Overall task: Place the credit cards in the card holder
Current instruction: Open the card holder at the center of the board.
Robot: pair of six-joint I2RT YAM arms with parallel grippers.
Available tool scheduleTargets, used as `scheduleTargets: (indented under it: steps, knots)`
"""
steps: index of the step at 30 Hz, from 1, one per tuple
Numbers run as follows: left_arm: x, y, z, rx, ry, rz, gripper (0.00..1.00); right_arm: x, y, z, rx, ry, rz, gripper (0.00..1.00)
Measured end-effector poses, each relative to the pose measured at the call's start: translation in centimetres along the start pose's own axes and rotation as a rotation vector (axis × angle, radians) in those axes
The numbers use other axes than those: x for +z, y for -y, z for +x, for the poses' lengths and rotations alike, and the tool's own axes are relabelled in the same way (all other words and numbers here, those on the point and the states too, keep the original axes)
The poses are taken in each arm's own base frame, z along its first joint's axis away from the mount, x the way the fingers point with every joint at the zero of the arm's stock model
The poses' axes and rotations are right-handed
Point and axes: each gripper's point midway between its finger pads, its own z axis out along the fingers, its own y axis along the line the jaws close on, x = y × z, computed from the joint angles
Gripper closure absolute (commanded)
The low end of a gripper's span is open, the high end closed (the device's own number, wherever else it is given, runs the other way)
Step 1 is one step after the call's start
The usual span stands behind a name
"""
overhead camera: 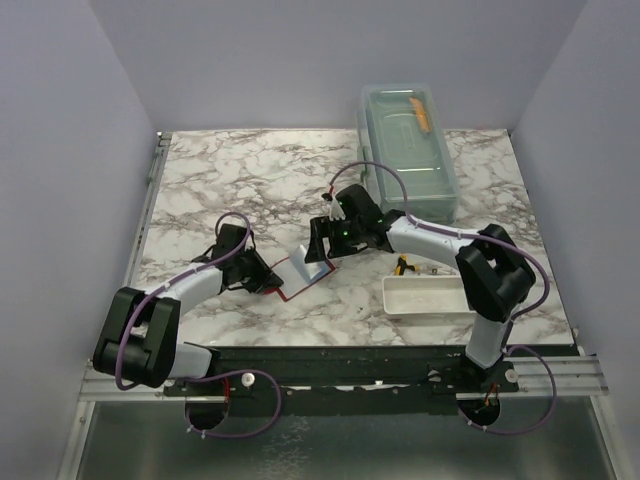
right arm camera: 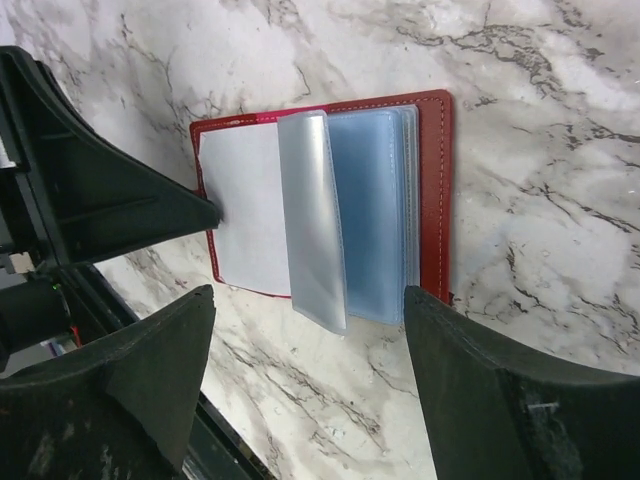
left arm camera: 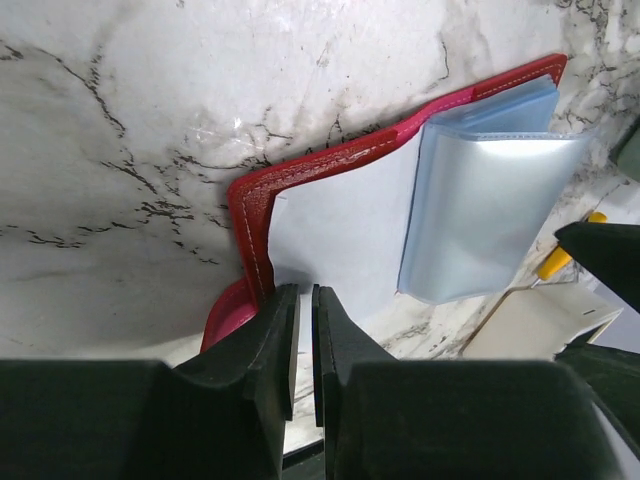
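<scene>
One card holder [right arm camera: 436, 180], left end effector [left arm camera: 305, 305] seemingly clamped on it, right end effector [right arm camera: 308, 296] apart

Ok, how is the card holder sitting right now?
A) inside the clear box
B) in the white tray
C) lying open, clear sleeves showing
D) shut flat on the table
C: the card holder lies spread open on the table, clear sleeves fanned, the left fingers pinching its edge.
</scene>
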Motion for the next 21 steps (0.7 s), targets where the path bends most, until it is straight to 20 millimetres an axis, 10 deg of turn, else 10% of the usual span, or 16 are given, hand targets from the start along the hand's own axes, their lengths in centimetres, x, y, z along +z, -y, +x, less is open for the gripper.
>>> scheduleTargets:
  steps: [21]
  knots:
    - [-0.1, -0.7, -0.1, -0.013, 0.046, 0.010, 0.86, 2.1, -1.3, 2.0, 0.004, -0.089, -0.120, 0.26]
